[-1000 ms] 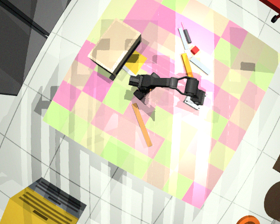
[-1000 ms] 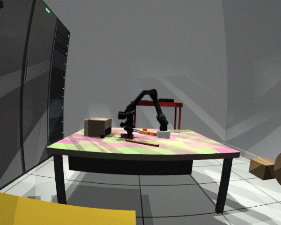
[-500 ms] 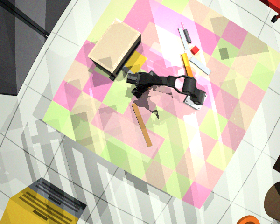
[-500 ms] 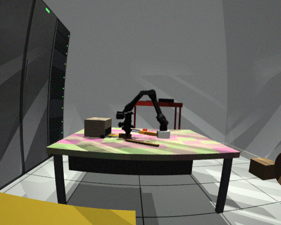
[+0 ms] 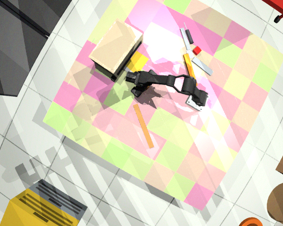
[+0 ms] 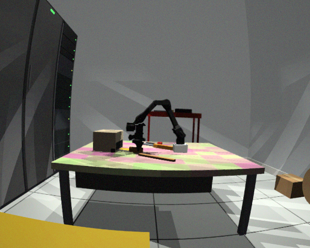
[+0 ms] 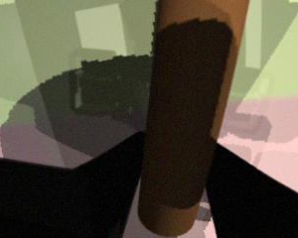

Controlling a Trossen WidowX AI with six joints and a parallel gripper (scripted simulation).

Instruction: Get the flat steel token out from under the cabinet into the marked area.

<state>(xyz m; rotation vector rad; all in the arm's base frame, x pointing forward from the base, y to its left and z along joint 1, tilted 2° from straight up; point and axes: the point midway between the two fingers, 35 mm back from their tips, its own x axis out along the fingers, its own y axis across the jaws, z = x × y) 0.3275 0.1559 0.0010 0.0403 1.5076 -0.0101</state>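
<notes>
Top view, left to right.

- Cabinet [image 5: 114, 46]: tan box at the table's [image 5: 175, 187] 10 o'clock corner. No token visible in any view; judged to be under the cabinet, not confirmed. Vent slots too small to make out.
- Yellow mark [image 5: 137, 61]: touches the cabinet's front, at its 4 o'clock. Nothing lying on it that I can tell.
- Jaws: at 6 o'clock of the mark, low over the table, partly closed and clamped on an orange-brown rod [image 7: 189, 124]. The wrist view shows the rod running lengthwise between the fingers.
- Flat stick [image 5: 143, 125]: lies loose at 6 o'clock of the jaws, well apart.
- Other tools [image 5: 189, 65] at 2 o'clock, beside a red block [image 5: 196, 50].

Risks, as judged:
- The rod looks held nearly level; if not kept low it may butt the cabinet and shove it.
- A blind sweep could drive the token deeper.
- Too hard a pull could carry it past the mark, or leave it leaning on the cabinet.
- The rod may twist in the pinch.
</notes>
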